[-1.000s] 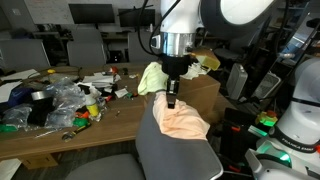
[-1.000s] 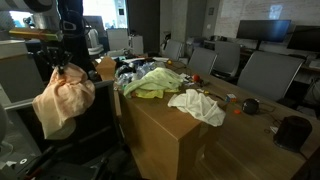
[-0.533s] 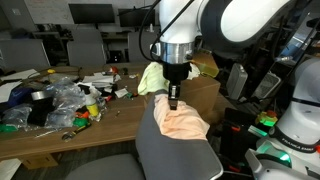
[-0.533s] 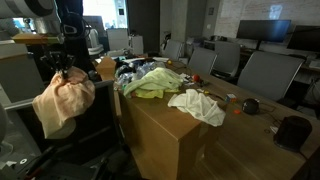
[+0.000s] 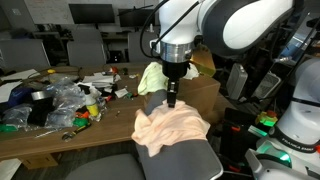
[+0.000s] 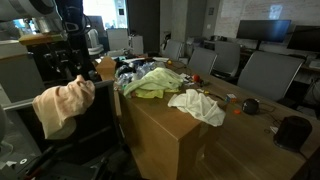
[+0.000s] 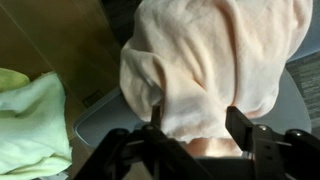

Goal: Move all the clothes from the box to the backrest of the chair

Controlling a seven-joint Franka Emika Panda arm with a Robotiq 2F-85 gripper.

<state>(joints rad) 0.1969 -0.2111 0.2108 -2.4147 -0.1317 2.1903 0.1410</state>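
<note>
Claw first: its fingers stand spread with nothing pinched between them, just above the peach shirt. That shirt lies draped over the top of the chair, on its backrest. As I read it, this piece is placed and the step in hand is getting clear of it. I want to lift straight up, slowly, so neither finger catches a fold and drags the cloth along. In an exterior view the shirt seems to hang mostly down one side of the backrest, so I judge it could slide off if nudged sideways.

Just beyond the chair is the box. The yellow-green garment is bunched on it on the side nearer the chair, and the cream-white garment lies a little apart towards the other end. I cannot make out a pink-red one from here. The yellow-green piece looks like the easier next reach.

Farther off, plastic bags clutter the table; those I leave alone.
</note>
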